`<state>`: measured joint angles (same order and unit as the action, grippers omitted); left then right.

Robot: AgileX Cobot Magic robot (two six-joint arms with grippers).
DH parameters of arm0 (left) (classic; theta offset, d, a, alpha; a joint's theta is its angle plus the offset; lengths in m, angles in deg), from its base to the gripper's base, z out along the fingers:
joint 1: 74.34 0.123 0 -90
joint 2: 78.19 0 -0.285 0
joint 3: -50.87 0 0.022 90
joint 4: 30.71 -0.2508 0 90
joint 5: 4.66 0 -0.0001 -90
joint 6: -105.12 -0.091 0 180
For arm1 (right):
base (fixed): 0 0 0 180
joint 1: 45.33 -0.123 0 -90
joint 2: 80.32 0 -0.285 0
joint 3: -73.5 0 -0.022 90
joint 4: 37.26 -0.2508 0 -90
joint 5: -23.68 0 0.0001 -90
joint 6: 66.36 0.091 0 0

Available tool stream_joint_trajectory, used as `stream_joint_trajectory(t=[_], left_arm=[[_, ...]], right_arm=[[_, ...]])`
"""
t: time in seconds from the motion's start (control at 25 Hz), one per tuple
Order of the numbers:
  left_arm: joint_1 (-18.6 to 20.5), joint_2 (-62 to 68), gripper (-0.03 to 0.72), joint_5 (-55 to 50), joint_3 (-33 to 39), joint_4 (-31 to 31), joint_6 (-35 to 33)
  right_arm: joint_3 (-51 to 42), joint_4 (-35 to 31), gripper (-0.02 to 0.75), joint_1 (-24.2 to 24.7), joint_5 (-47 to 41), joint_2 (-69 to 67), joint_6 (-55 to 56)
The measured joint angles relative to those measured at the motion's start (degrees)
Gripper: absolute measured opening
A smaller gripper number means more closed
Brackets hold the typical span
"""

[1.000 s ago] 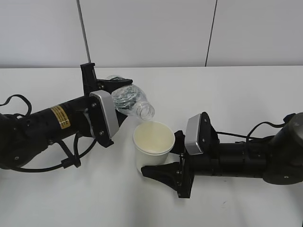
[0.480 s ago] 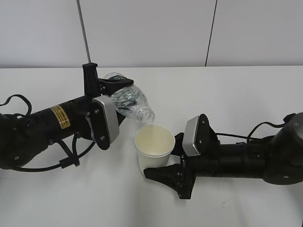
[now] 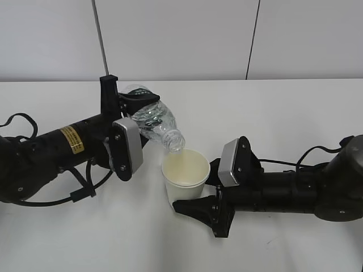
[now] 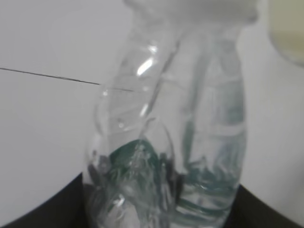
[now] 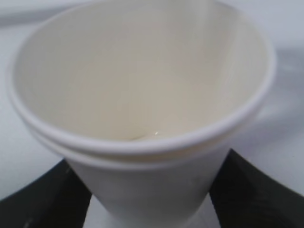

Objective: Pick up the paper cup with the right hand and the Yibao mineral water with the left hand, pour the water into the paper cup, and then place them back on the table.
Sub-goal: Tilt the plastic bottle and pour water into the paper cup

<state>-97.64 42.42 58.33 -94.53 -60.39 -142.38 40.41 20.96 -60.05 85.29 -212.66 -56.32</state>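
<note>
My left gripper (image 3: 133,110) is shut on the Yibao mineral water bottle (image 3: 154,122), clear and ribbed with a dark green label. The bottle is tipped down to the right, its open mouth (image 3: 176,144) over the rim of the paper cup (image 3: 185,177). In the left wrist view the bottle (image 4: 171,142) fills the frame between the black fingers. My right gripper (image 3: 195,198) is shut on the white cup and holds it upright. In the right wrist view the cup (image 5: 142,118) sits between the fingers, with a small glint of water (image 5: 154,134) at the bottom.
The white table (image 3: 272,113) stretches around both arms. A grey wall with panel seams (image 3: 249,39) stands behind. Black cables lie by the left arm (image 3: 22,122) and the right arm (image 3: 317,150).
The bottle has tipped further down, and its mouth has come lower and closer over the cup's rim. The cup and right gripper have shifted slightly.
</note>
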Motion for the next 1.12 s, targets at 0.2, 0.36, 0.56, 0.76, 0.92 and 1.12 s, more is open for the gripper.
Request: stream_joint_trajectory(t=[0.2, 0.36, 0.56, 0.76, 0.92, 1.12], left_arm=[[0.0, 0.0, 0.372, 0.0, 0.0, 2.0, -1.0], [0.0, 0.0, 0.372, 0.0, 0.0, 2.3, -2.1], [0.0, 0.0, 0.372, 0.0, 0.0, 2.4, -2.5], [0.0, 0.0, 0.372, 0.0, 0.0, 2.4, -2.7], [0.0, 0.0, 0.372, 0.0, 0.0, 2.4, -3.3], [0.0, 0.0, 0.372, 0.0, 0.0, 2.4, -4.6]], right_arm=[[0.0, 0.6, 0.550, 0.0, 0.0, 0.0, 0.0], [0.0, 0.6, 0.549, 0.0, 0.0, 0.0, 0.0], [0.0, 0.9, 0.549, 0.0, 0.0, 0.0, 0.0], [0.0, 0.9, 0.549, 0.0, 0.0, -1.2, 0.0], [0.0, 1.0, 0.549, 0.0, 0.0, -1.7, 0.0], [0.0, 1.0, 0.549, 0.0, 0.0, -1.7, 0.0]])
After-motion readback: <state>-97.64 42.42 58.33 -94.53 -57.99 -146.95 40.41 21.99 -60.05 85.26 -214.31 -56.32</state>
